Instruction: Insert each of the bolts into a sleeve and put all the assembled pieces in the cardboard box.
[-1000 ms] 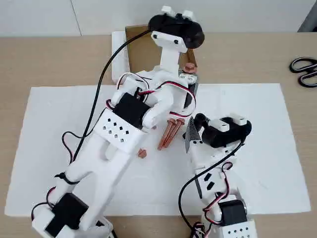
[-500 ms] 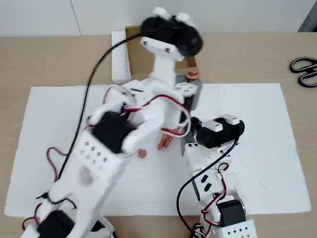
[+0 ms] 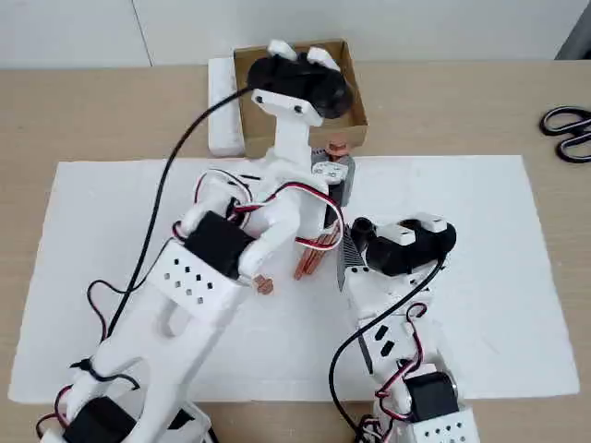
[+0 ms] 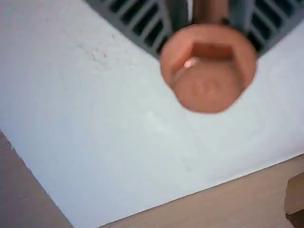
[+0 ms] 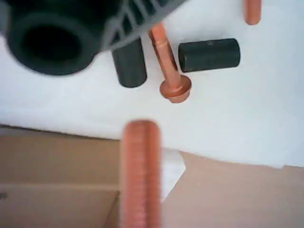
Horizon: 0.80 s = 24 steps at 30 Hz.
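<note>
My left gripper [image 3: 334, 164] hangs just in front of the cardboard box [image 3: 358, 109], shut on a copper bolt [image 3: 337, 147] with its head up. That hex head [image 4: 207, 71] looms between the grey fingers [image 4: 137, 26] in the left wrist view. My right gripper [image 3: 348, 251] sits over the white mat, shut on a black sleeve [image 5: 47, 40] whose bore faces the camera. The held bolt's threaded shaft [image 5: 140, 173] stands a little apart from the sleeve. Two loose sleeves [image 5: 209, 54] and a bolt [image 5: 169, 71] lie on the mat. Several loose bolts [image 3: 314, 251] lie between the arms.
A short copper piece [image 3: 265, 286] lies alone on the white mat [image 3: 480, 240]. A white foam block [image 3: 223, 109] stands left of the box. Scissors [image 3: 568, 129] lie at the far right on the table. The mat's right side is open.
The left arm has swung, bringing the held bolt from over the box's front corner down and left to in front of the box. The right gripper has shifted slightly left.
</note>
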Available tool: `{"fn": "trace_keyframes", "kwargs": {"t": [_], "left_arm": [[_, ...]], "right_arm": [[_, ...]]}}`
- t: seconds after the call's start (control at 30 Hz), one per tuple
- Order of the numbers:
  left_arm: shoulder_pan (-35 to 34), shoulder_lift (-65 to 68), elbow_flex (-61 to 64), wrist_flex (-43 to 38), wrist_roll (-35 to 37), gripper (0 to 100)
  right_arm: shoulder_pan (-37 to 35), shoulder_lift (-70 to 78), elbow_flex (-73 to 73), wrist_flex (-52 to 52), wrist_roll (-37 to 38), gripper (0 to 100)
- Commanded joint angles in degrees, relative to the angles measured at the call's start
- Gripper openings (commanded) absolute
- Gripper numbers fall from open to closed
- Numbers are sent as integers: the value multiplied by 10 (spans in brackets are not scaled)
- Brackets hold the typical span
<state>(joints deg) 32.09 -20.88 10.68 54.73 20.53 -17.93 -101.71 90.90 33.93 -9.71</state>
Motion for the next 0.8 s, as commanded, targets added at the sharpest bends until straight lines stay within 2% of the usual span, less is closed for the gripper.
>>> {"fn": "trace_keyframes", "kwargs": {"t": [0.0,0.27,0.77], "left_arm": [[11,-27,3,-37,4,6],[50,-26,3,-39,17,6],[53,-23,8,-35,20,6]], "right_arm": [[-4,-4,-5,0,-2,4],[-6,-4,-4,0,-2,4],[-6,-4,-5,0,-2,4]]}}
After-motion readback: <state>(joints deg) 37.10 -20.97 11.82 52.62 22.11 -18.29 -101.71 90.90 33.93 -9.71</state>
